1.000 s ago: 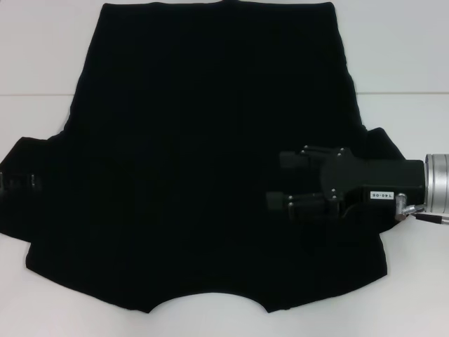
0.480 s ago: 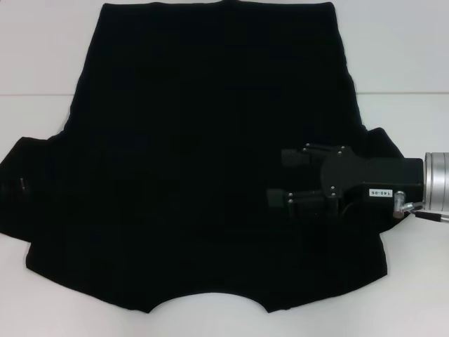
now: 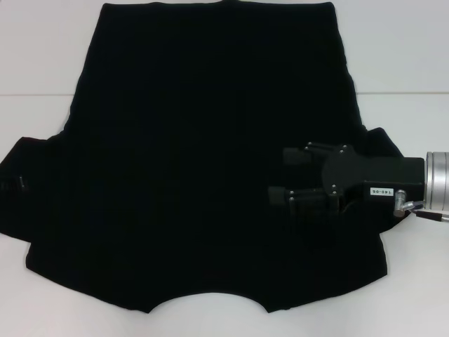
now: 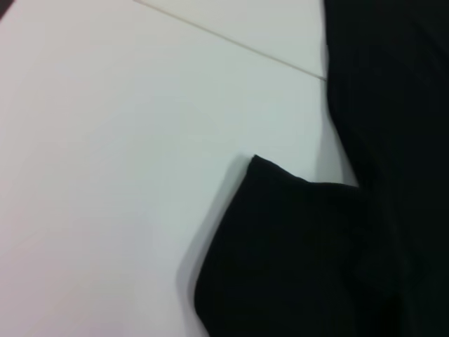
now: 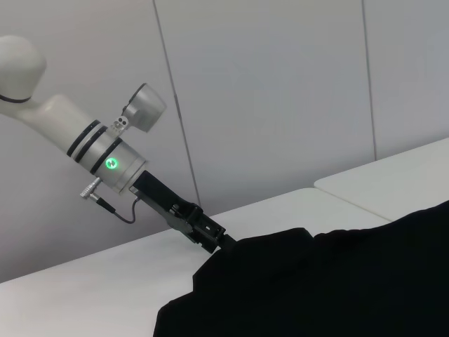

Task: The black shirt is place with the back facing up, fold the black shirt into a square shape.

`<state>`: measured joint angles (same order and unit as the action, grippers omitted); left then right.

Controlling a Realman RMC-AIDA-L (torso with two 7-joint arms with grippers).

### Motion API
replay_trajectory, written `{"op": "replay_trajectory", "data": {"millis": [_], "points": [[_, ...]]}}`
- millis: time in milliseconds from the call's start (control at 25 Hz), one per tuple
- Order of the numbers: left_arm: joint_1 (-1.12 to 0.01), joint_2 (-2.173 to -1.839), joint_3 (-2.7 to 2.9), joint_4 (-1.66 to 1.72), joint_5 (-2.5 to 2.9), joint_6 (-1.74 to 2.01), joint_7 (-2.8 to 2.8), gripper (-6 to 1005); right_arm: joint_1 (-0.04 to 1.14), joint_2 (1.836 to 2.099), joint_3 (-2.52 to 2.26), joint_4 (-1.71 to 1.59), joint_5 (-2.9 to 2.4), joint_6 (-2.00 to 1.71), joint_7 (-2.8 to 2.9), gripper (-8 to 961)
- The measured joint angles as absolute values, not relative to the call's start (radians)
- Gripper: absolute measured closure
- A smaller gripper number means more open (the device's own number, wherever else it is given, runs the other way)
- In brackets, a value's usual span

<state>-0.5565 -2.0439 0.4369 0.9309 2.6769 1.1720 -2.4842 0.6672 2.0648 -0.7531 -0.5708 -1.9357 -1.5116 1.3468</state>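
The black shirt (image 3: 196,140) lies flat on the white table, its curved neckline at the near edge and its hem at the far side. My right gripper (image 3: 278,175) hovers over the shirt's right side by the right sleeve. It points left and is open, with nothing between its fingers. In the right wrist view, my left gripper (image 5: 219,240) meets the edge of the left sleeve (image 5: 231,281). In the head view only a speck of the left gripper (image 3: 21,184) shows on that sleeve. The left wrist view shows the sleeve corner (image 4: 302,253) lying on the table.
The white table (image 3: 407,56) has a seam line running across it behind the sleeves. Bare tabletop (image 4: 105,175) lies beside the left sleeve. A grey panelled wall (image 5: 280,91) stands behind the table.
My right gripper has drifted slightly to the right, still open. The left gripper's parts seen on the left sleeve a second ago have mostly dropped from the head view.
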Motion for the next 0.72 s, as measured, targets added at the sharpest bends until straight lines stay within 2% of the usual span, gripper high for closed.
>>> {"op": "replay_trajectory", "data": {"millis": [720], "points": [[-0.555,-2.045,0.437,0.908,2.677,1.149,-2.478,105,0.667,2.066,-0.753,-0.571,-1.933,-1.498,1.347,12]]}}
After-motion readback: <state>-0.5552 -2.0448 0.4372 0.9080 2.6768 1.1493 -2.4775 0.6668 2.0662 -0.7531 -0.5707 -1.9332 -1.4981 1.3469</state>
